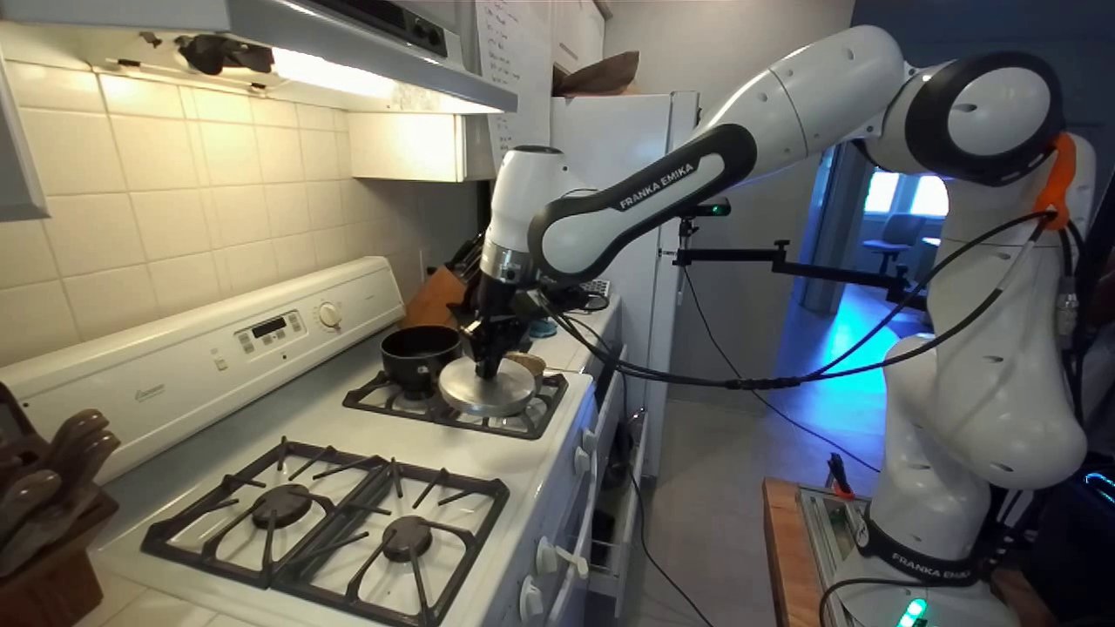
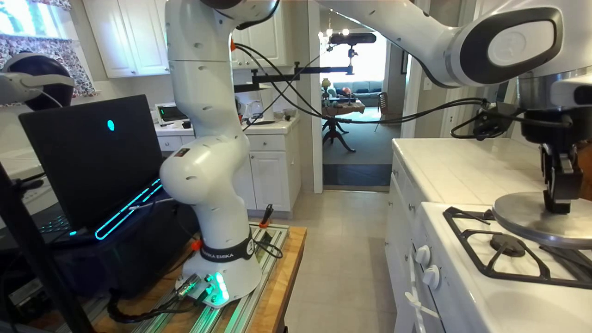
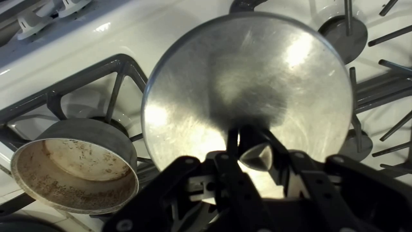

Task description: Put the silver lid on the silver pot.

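My gripper (image 1: 489, 364) is shut on the knob of the silver lid (image 1: 475, 396), a flat round shiny disc. The gripper (image 2: 558, 206) and lid (image 2: 518, 222) are at the right edge of an exterior view, the lid level above a burner grate. In the wrist view the fingers (image 3: 249, 137) close round the knob, and the lid (image 3: 257, 58) fills the middle. The silver pot (image 3: 93, 127) stands uncovered on the grate to the left of the lid there, its inside stained brown. The pot (image 1: 530, 360) is partly hidden behind the lid in an exterior view.
A deep black pan (image 1: 418, 357) stands on the back burner beside the lid. Black grates (image 1: 327, 522) cover the near burners. A knife block (image 1: 52, 514) stands at the near left, another (image 1: 435, 300) behind the stove. The range hood (image 1: 366, 52) hangs above. Stove knobs (image 2: 431, 276) line the front.
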Tool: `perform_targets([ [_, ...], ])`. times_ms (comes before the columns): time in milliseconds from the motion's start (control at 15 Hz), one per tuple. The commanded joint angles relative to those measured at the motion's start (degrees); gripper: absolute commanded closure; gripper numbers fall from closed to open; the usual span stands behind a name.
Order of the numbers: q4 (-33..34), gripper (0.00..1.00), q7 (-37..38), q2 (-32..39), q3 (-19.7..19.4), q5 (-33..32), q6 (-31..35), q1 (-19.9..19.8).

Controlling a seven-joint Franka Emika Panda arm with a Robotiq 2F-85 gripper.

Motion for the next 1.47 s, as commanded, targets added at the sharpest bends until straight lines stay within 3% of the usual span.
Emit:
perform_targets([
  [0, 2.4, 0.94, 1.8, 0.7, -0.6, 0.8, -0.8, -2.3],
  [1400, 10.5, 0.94, 2.7, 6.2, -5.9, 11.4, -4.1, -9.7],
])
